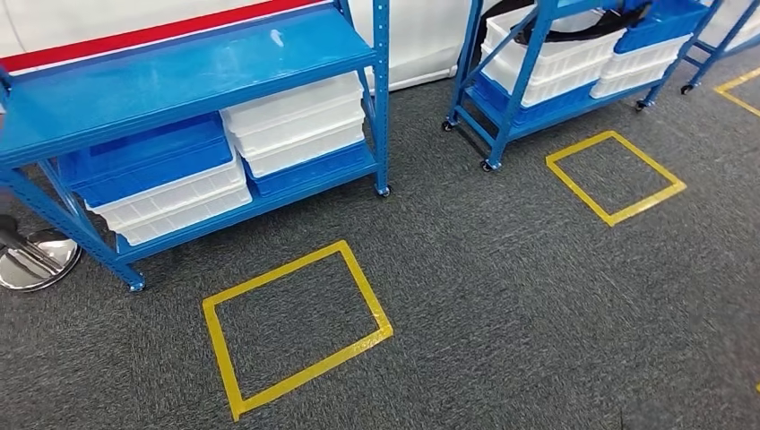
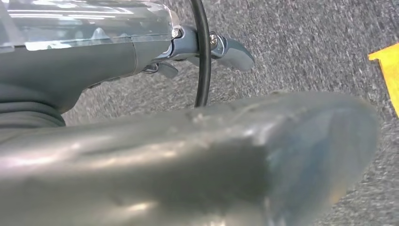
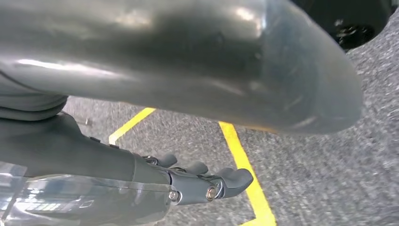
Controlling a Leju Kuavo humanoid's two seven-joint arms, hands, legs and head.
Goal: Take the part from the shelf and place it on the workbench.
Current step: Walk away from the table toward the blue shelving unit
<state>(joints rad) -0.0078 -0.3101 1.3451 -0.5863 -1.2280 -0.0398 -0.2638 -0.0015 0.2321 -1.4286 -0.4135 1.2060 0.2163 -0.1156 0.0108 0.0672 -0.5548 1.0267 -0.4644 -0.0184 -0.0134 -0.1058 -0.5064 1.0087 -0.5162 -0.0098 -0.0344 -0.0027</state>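
The grey carpet floor (image 1: pixel 502 296) takes most of the head view, with yellow tape squares (image 1: pixel 296 327) marked on it. Behind the nearest square stands a blue shelf (image 1: pixel 179 76) on small wheels, and a second blue shelf (image 1: pixel 538 98) stands further to the right. On the lower level of the near shelf there are stacked white bins (image 1: pixel 296 125) and, beside them, blue bins on white ones (image 1: pixel 152 175). The second shelf also carries white and blue bins.

The part itself I cannot make out; it is probably inside one of the bins, and which one I cannot tell. So its weight and surface are only a guess: a workshop part is likely stiff, maybe smooth, and it should be taken around its middle. The worktop is not seen here.

The left robot hand (image 2: pixel 202 52) hangs over the carpet, holding nothing, with fingers loosely extended. The right robot hand (image 3: pixel 202 181) is also without load, its fingers a little bent and apart, above a yellow tape line.
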